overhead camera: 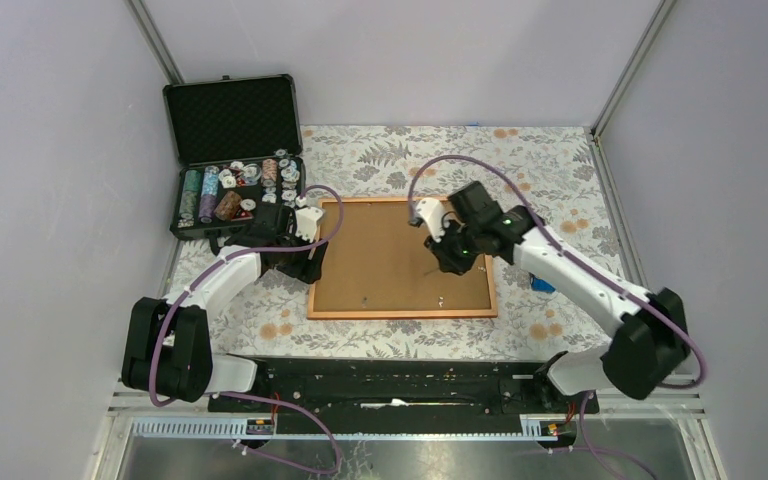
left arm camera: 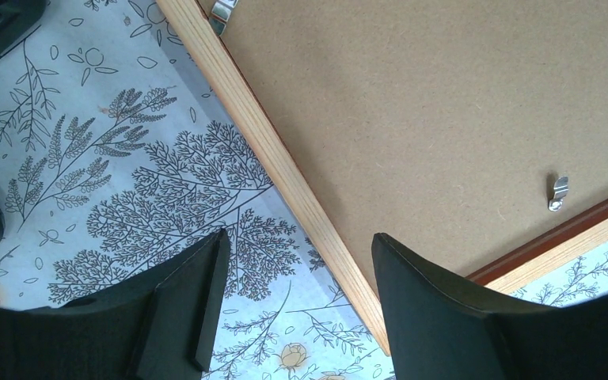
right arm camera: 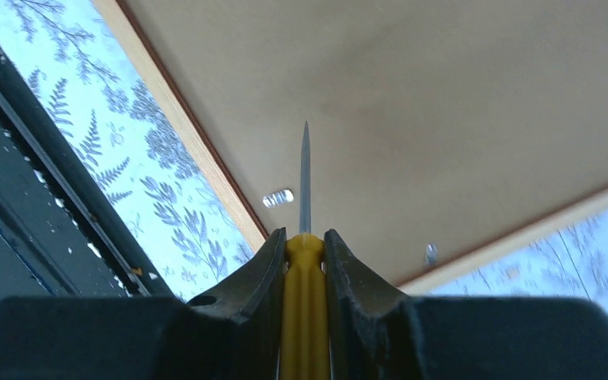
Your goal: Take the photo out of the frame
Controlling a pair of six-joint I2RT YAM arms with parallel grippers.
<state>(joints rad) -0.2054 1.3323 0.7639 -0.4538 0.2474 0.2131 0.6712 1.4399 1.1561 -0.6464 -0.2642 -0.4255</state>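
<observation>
The frame (overhead camera: 400,314) lies face down on the flowered cloth, its brown backing board (overhead camera: 390,255) up. The photo is hidden beneath that board. My left gripper (overhead camera: 312,262) is open at the frame's left side; in the left wrist view its fingers (left arm camera: 301,237) straddle the pale wooden edge (left arm camera: 285,170) near a corner, holding nothing. My right gripper (overhead camera: 450,262) hovers over the board's right half, shut on a yellow-handled screwdriver (right arm camera: 305,317). Its thin shaft (right arm camera: 305,174) points across the board. Small metal clips (right arm camera: 278,198) (left arm camera: 558,192) sit along the board's edges.
An open black case (overhead camera: 235,190) with poker chips stands at the back left, close behind my left gripper. A small blue object (overhead camera: 542,285) lies on the cloth right of the frame. The black base rail (overhead camera: 400,385) runs along the near edge.
</observation>
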